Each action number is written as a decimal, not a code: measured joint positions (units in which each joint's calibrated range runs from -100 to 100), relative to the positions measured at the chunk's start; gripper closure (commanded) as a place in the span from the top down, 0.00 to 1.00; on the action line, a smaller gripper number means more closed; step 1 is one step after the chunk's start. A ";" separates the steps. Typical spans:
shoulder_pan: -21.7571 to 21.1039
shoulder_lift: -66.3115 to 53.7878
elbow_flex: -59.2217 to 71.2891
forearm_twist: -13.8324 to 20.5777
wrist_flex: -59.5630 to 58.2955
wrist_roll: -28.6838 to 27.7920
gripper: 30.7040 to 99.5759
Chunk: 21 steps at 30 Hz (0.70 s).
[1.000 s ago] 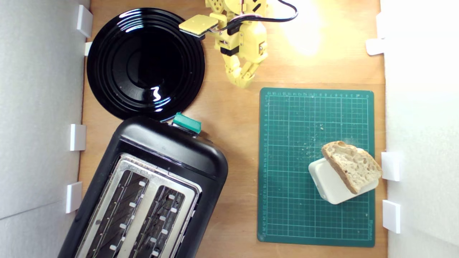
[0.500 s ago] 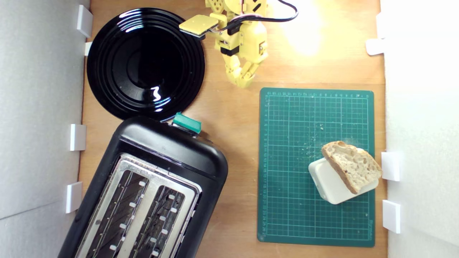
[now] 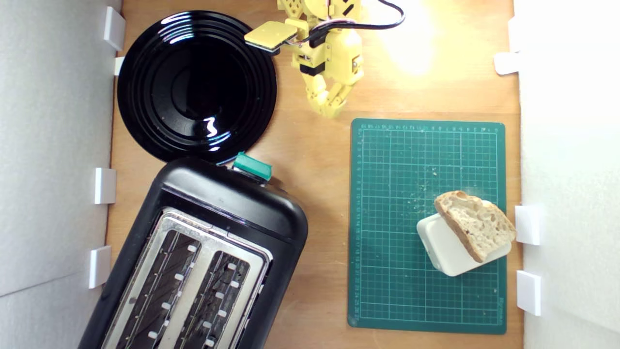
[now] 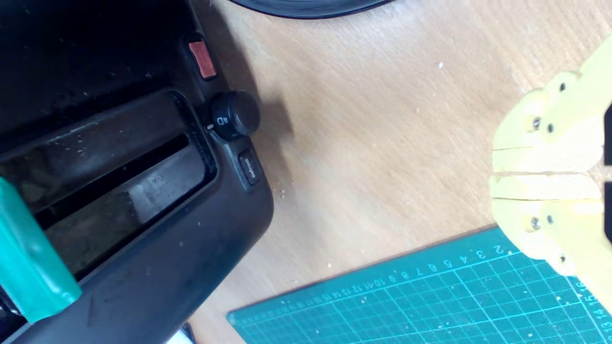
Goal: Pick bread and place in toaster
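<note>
Gripper [image 3: 331, 112]: yellow printed plastic, jointed and faceted, with screw heads visible; the jaws are pressed together with only a thin seam between them, nothing held, poised over bare wood at the far end of the scene, just beyond the far edge of the cutting mat. Bread [image 3: 475, 224]: one half-oval slice, pale brown holey crumb, darker rough crust, lying tilted across a white block [image 3: 443, 247] with rounded corners, smooth and matte. The block sits on the cutting mat [image 3: 392, 218]: dark green, rectangular, flat, printed with a fine pale grid and numbered edges, scattered with crumbs. The slice is at the exterior view's right, near the mat's right edge, well apart from the gripper. Toaster [image 3: 227, 203]: large black body with rounded corners, set at an angle at the exterior view's lower left; silver metal top plate with two long slots; teal-green lever knob [image 3: 253, 166] on its far end; round black dial [image 4: 233, 114] and small red button [image 4: 202, 59] on the end face. Plate [image 3: 145, 87]: round, glossy black, concentric ridges, far left, its rim just beside the toaster. Table [image 3: 310, 155]: light wood, visible grain.
</note>
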 measured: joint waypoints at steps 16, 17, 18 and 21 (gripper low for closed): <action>1.56 15.37 -0.18 -1.78 -16.19 0.05 0.05; 1.56 16.88 -0.18 -2.67 -18.14 0.05 0.05; 1.56 18.31 -0.18 -3.73 -20.08 0.05 0.05; 1.56 22.51 -0.18 -5.24 -25.76 0.05 0.05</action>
